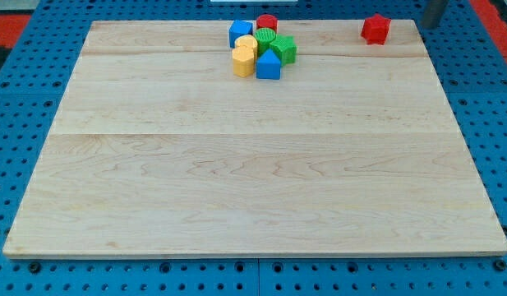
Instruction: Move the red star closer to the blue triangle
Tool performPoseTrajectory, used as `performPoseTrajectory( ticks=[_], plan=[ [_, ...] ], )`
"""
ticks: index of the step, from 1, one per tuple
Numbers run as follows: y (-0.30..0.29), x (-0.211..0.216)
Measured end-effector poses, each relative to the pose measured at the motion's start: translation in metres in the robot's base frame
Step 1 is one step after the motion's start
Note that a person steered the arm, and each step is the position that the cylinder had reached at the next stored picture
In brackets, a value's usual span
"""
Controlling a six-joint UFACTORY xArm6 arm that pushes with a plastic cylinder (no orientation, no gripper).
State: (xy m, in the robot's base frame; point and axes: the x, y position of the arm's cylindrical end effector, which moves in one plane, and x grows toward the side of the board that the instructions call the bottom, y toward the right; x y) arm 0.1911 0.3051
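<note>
The red star (375,29) lies near the top right of the wooden board (253,164). The blue triangle (269,66) sits at the lower right of a tight cluster of blocks near the top middle, well to the left of the red star. My tip (433,25) shows at the view's top right corner, to the right of the red star with a gap between them.
The cluster also holds a blue cube (240,33), a red cylinder (266,23), a green cylinder (265,39), a green star (284,49) and two yellow blocks (243,61), (246,43). A blue perforated table surrounds the board.
</note>
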Motion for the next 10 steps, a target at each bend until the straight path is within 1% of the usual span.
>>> performPoseTrajectory(
  ticks=[1,3,4,5,6,7,8,9,10],
  plan=[
    [-0.013,0.001],
    [-0.073,0.010],
    [-0.081,0.031],
    [-0.102,0.051],
    [-0.130,0.058],
    [-0.140,0.058],
    [-0.140,0.042],
    [-0.150,0.036],
    [-0.149,0.053]
  ],
)
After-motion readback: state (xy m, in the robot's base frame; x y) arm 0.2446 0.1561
